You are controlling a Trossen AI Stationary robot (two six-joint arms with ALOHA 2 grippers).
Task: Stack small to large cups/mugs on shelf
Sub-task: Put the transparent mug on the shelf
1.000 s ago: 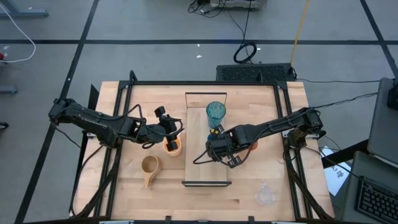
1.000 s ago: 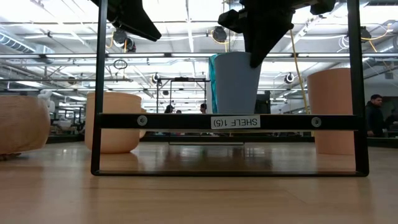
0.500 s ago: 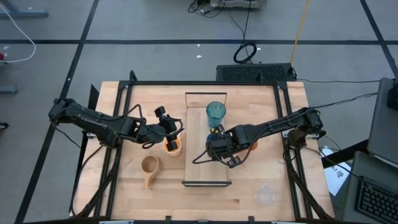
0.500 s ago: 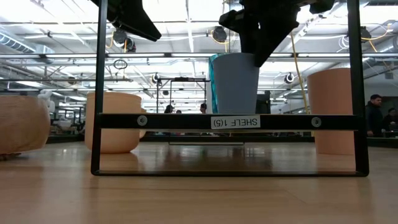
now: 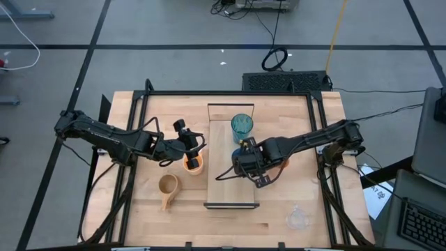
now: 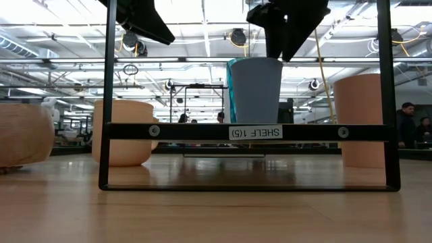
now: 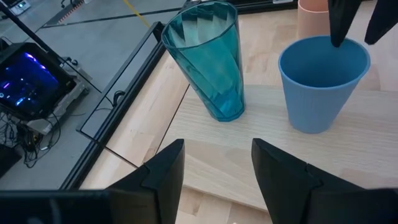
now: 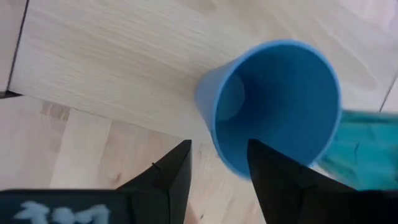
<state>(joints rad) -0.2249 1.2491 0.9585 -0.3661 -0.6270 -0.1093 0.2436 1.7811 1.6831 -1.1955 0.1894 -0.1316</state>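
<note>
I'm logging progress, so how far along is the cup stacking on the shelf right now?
Done: the teal tumbler and the blue cup stand side by side on the shelf. In hand: nothing; the right gripper is open just above the blue cup, and the left gripper is open beside the shelf. Left: the orange cup, tan mug and clear glass sit on the table; nothing is nested.

shelf [image 5: 230, 188], teal tumbler [image 5: 242, 127], blue cup [image 7: 323, 84]

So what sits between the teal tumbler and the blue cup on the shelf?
Nothing: the left wrist view shows bare shelf board between teal tumbler and blue cup.
</note>
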